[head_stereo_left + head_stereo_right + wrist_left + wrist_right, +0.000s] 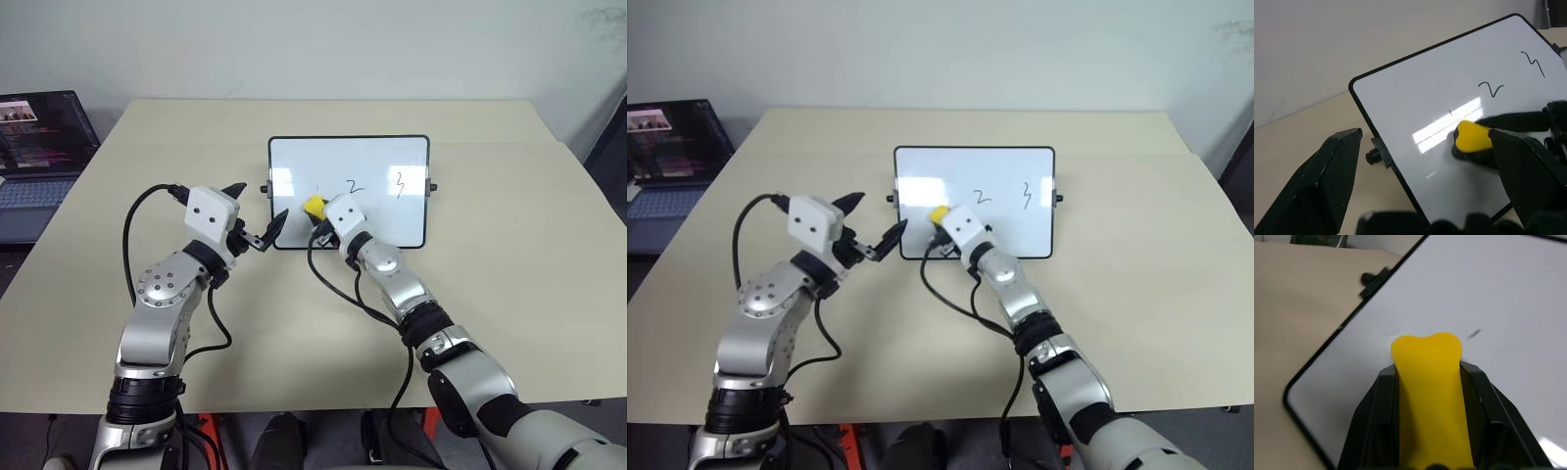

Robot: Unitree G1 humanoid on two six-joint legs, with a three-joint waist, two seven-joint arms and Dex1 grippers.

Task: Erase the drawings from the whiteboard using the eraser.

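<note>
Pressing the eraser [313, 206] on the whiteboard [392, 157], right pincer [317, 211] clamped on it, left pincer [257, 217] apart.

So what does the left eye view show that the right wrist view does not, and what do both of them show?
Left eye view alone: the laptop, the tan table, the left gripper open beside the board's edge, and the two remaining drawings, the "2" and the "3".

Both: a faint leftover stroke just past the eraser's tip.

Also in both: the yellow eraser squeezed in the right gripper, pressed against the whiteboard, and a side knob.
</note>
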